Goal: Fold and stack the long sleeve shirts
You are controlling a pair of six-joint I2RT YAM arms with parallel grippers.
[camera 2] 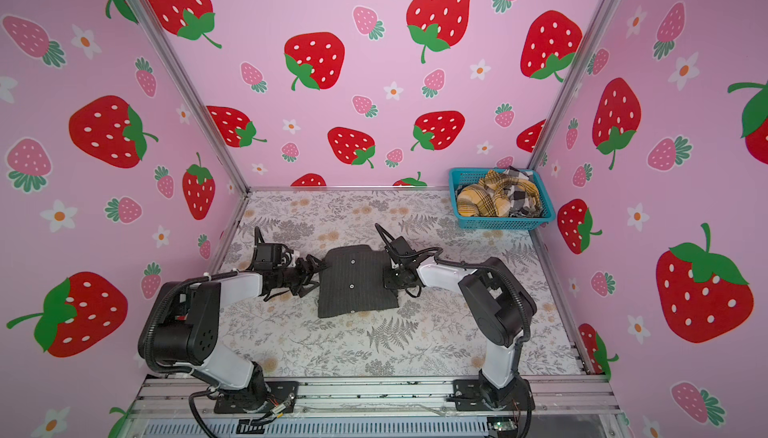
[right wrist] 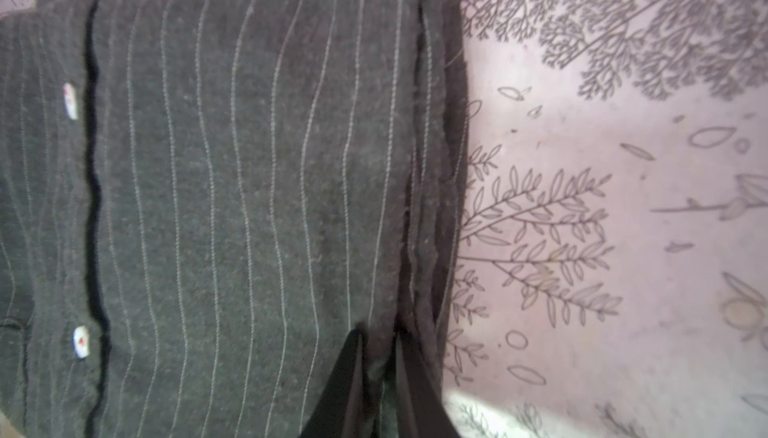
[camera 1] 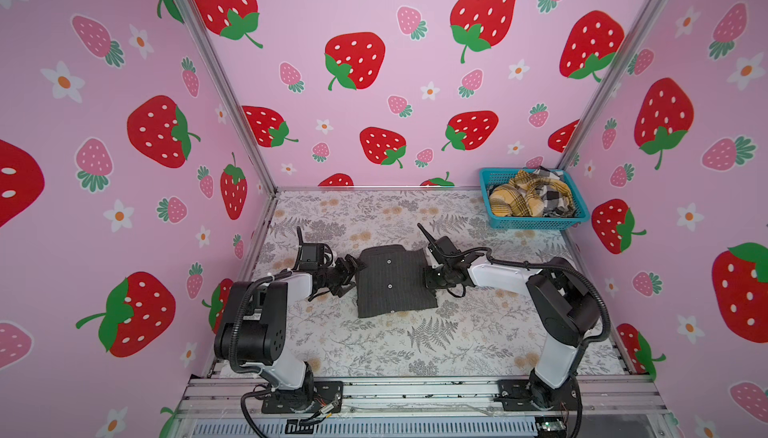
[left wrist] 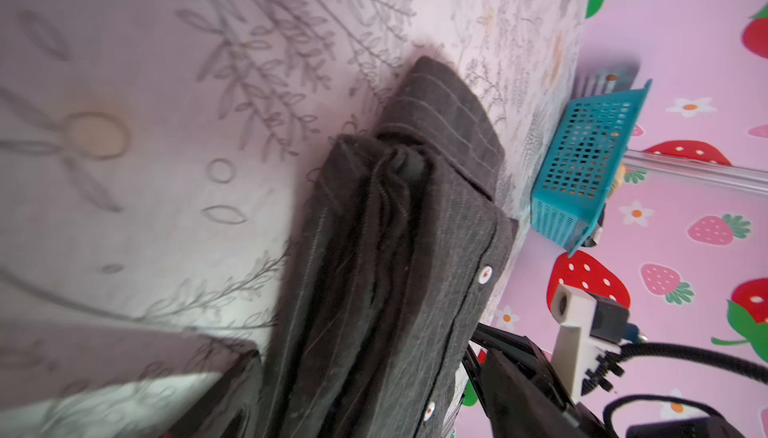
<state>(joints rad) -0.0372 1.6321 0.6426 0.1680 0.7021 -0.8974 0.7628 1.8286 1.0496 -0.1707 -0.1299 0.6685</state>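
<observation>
The left gripper [camera 1: 347, 276] stands open just beside the left edge of the dark shirt [camera 1: 392, 282], which lies folded in the middle of the table [camera 1: 374, 353]. The right gripper [right wrist: 379, 334] pinches its right edge. I judge this fold is almost finished, and next the left jaws must close on the shirt's left edge. At the far right, one basket [camera 1: 536, 222] holds two crumpled shirts, a yellow plaid [camera 1: 519, 199] and a check [camera 1: 555, 199]. That makes three shirts, two not yet folded.
</observation>
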